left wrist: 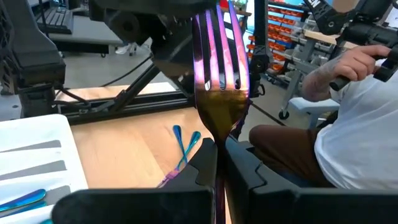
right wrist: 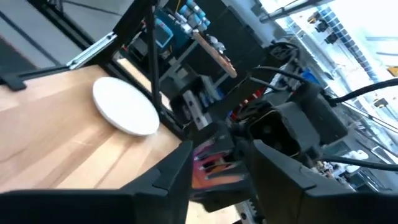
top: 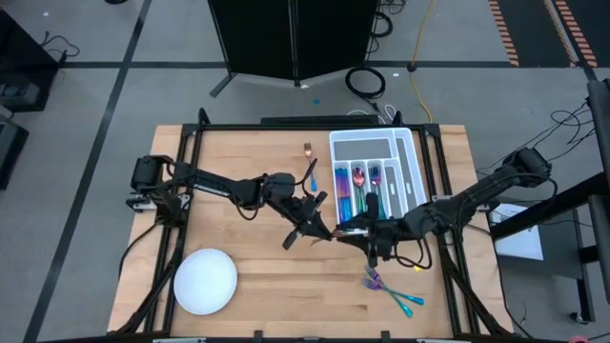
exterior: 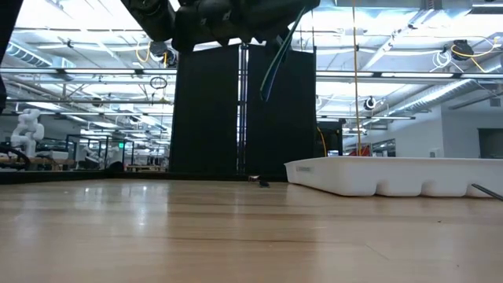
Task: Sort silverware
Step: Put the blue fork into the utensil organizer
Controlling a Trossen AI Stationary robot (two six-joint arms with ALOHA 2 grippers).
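Fork [left wrist: 221, 93] iridescent pink-purple, gold neck, pinched upright in left pincer [left wrist: 219, 163]; right pincer [right wrist: 214, 163] parted around tines.

A white divided tray [top: 412, 152] sits at the wooden table's [top: 248, 162] far right — a round white plate [top: 205, 281] near-left.

Glossy iridescent metal on the fork [left wrist: 221, 87], mirror-smooth, pink to gold. Matt dark plastic on the left gripper [left wrist: 219, 163] fingers. Pale wood grain, faint satin sheen, across the table [top: 257, 162]. Smooth white plastic for the tray [top: 412, 152]; glossy white plate [top: 205, 281].
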